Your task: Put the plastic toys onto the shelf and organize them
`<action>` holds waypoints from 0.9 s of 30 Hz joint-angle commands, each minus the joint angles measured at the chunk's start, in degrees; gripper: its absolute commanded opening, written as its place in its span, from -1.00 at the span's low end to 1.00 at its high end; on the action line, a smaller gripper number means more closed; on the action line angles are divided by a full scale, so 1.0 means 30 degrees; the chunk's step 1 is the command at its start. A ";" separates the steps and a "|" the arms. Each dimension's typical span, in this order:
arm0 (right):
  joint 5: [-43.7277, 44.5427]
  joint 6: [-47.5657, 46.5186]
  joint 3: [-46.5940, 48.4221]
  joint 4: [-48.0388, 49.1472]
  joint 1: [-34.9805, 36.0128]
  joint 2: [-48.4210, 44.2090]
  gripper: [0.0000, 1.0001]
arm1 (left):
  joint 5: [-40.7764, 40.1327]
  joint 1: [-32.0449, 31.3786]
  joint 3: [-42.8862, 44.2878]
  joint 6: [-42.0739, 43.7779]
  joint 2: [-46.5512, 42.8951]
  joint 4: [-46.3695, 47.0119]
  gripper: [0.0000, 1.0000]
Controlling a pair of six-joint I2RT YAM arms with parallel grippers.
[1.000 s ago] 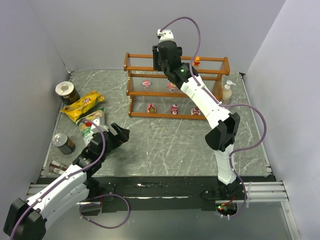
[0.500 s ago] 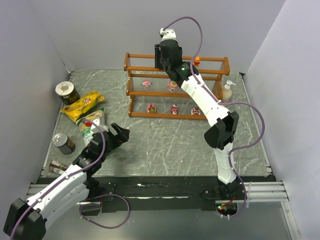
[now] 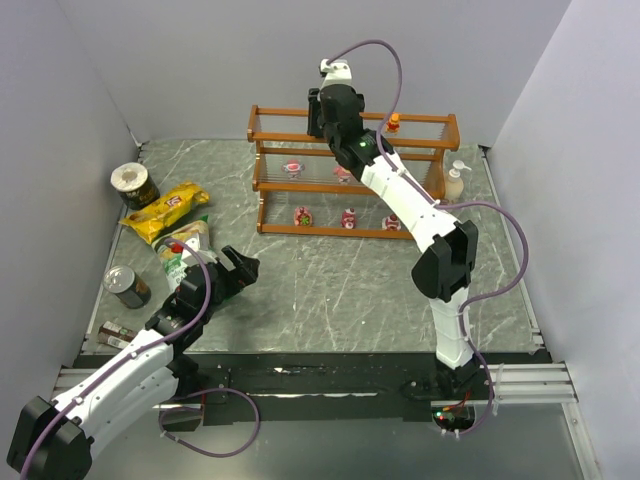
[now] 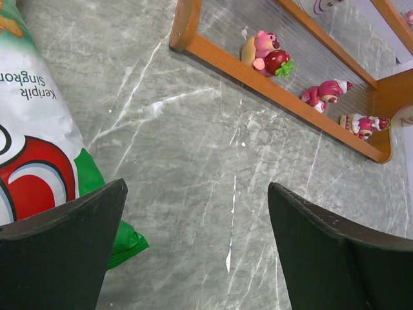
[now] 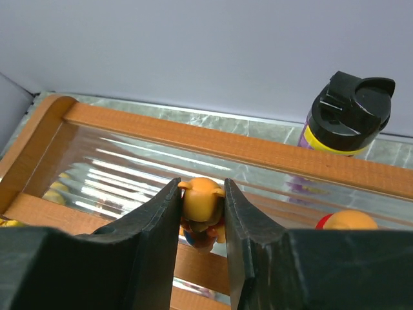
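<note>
Right wrist view showed the right gripper [image 5: 201, 194] clenched on an orange figurine [image 5: 201, 205], held upright directly over the top tier of the shelf [image 5: 193, 132], perhaps touching it; release lay straight down; the left gripper [image 4: 193, 223], splayed wide, hung well apart beside a chip bag [image 4: 39, 129]

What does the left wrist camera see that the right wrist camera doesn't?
Only the left wrist view shows the open left claw, a chip bag and three pink toys on the bottom tier. Only the right wrist view shows the right claw pinching an orange toy over the top tier, a second orange toy at the lower right, and a black-capped bottle behind. Both show the wooden shelf and the grey table.
</note>
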 commanded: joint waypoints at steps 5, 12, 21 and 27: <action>0.0004 -0.0024 -0.0316 0.1187 0.0399 -0.0022 -0.55 | -0.0137 0.0045 0.0803 0.0291 0.0170 0.0313 0.93; 0.0064 -0.0111 0.0332 0.1389 0.0810 0.0859 -0.52 | -0.0195 0.0045 0.0803 0.0320 0.0141 0.0284 0.93; 0.1817 -0.1865 0.1268 0.1828 0.1630 0.1972 -0.41 | -0.0195 0.0045 0.0832 0.0320 0.0141 0.0255 0.93; 0.3226 -0.3012 0.1443 0.2649 0.2158 0.2587 -0.35 | -0.0166 0.0045 0.0832 0.0320 0.0199 0.0284 0.93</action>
